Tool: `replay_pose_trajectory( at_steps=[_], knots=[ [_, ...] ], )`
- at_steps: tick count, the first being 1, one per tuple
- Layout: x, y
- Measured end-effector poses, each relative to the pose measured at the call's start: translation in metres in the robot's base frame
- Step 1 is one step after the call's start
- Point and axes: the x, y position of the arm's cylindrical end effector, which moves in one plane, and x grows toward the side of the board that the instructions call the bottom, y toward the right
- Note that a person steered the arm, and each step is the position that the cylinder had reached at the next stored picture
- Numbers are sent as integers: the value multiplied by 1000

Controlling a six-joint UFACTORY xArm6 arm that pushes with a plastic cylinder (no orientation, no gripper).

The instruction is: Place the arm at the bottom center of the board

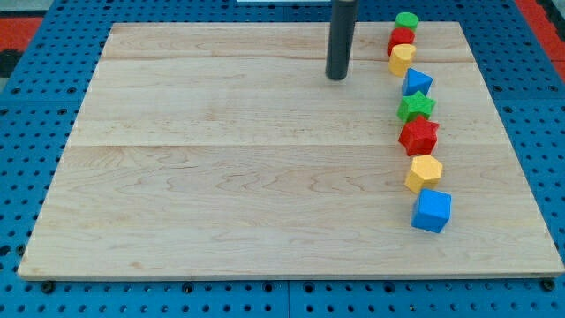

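My rod comes down from the view's top and my tip (337, 77) rests on the wooden board (221, 177) near its top edge, a little right of centre. Blocks stand in a line down the board's right side: a green cylinder (406, 20), a red cylinder (402, 37), a yellow block (403, 58), a blue triangular block (417, 82), a green star (416, 106), a red star (418, 135), a yellow hexagon (425, 171) and a blue cube (432, 210). My tip is left of the yellow block and touches no block.
The board lies on a blue pegboard surface (26, 106) that shows on all sides. A red strip (543, 18) shows at the view's top right corner.
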Motion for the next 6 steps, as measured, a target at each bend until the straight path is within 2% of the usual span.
replay_pose_trajectory(
  at_steps=[2,3,6],
  knots=[
    [30,0],
    [95,0],
    [278,-86]
  ],
)
